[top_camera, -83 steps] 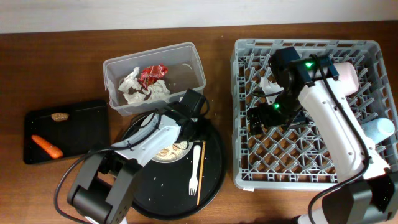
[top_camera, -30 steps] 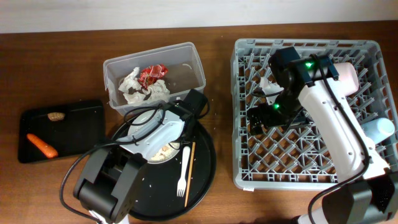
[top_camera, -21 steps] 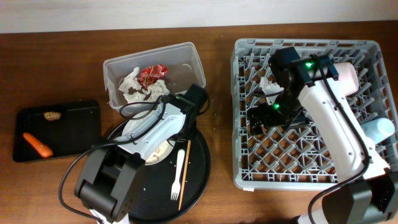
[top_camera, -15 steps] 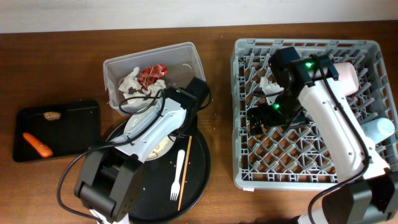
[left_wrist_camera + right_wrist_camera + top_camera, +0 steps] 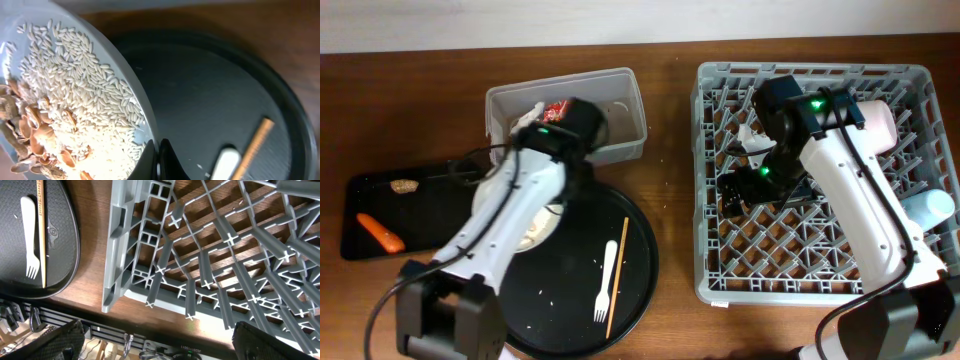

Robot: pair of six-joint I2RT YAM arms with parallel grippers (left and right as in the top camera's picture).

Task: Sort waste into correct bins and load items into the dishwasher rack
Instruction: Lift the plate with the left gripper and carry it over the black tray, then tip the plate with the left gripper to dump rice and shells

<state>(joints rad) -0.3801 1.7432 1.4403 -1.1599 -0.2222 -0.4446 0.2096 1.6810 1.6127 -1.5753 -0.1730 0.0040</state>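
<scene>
My left gripper [image 5: 159, 161] is shut on the rim of the white plate [image 5: 107, 60], which holds pale rice grains [image 5: 75, 85] and beige nut shells [image 5: 27, 145]. In the overhead view the plate [image 5: 536, 226] shows under my left arm, at the left edge of the round tray. The white fork [image 5: 607, 280] and the chopstick [image 5: 617, 274] lie on that tray. Tissue [image 5: 524, 122] and the red wrapper [image 5: 556, 108] lie in the clear tub [image 5: 620, 110]. A carrot piece [image 5: 378, 233] and a brown lump [image 5: 405, 185] lie in the shallow black tray [image 5: 430, 215]. My right gripper [image 5: 162, 345] hangs open over the dishwasher rack [image 5: 715, 260].
The large round black tray [image 5: 640, 260] sits between the bins and the rack. A pink bowl [image 5: 880, 125] and a pale blue cup [image 5: 930, 208] stand along the rack's right side. The table's front edge runs close below the rack in the right wrist view.
My left arm has swung left, carrying the plate from the middle of the round tray to its left edge. The right arm has not moved.
</scene>
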